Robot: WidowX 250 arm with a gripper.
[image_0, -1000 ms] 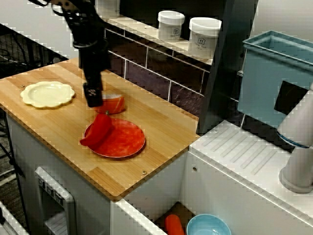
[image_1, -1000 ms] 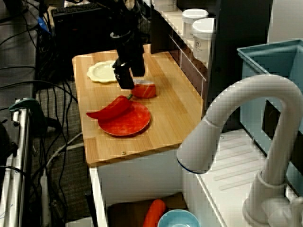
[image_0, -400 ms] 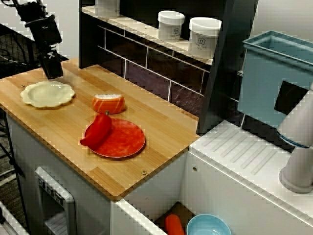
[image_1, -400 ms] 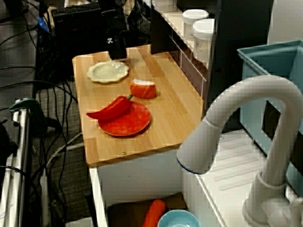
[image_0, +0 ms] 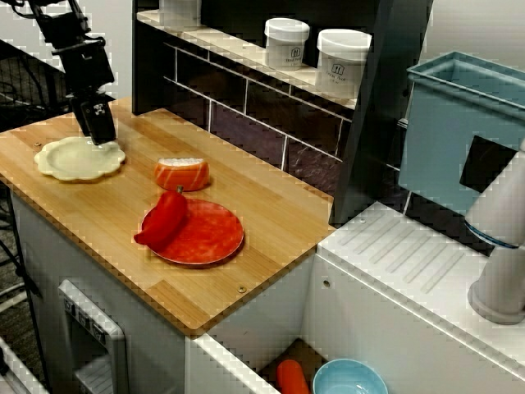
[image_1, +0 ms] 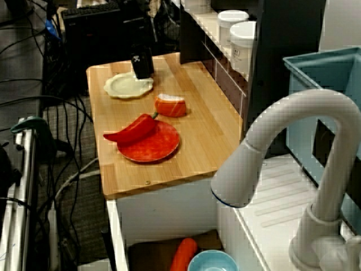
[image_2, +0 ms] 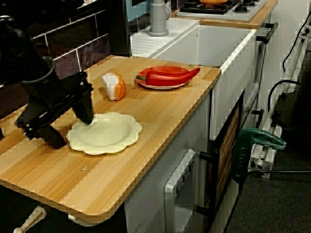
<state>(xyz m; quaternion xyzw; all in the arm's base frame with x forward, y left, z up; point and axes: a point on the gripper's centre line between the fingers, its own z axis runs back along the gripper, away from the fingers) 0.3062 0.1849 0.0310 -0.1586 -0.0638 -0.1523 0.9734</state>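
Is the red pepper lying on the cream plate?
No, the red pepper lies across the red plate, apart from the cream plate.

Arm (image_0: 72, 45) cut off at top left in the shelf-facing view. In the faucet-side view, gripper (image_1: 143, 72) hides the cream plate's (image_1: 124, 87) rim nearest the counter's (image_1: 208, 141) back edge. Jar (image_0: 343, 61) labels unreadable. Blue bowl (image_0: 349, 379) cut by bottom edge.
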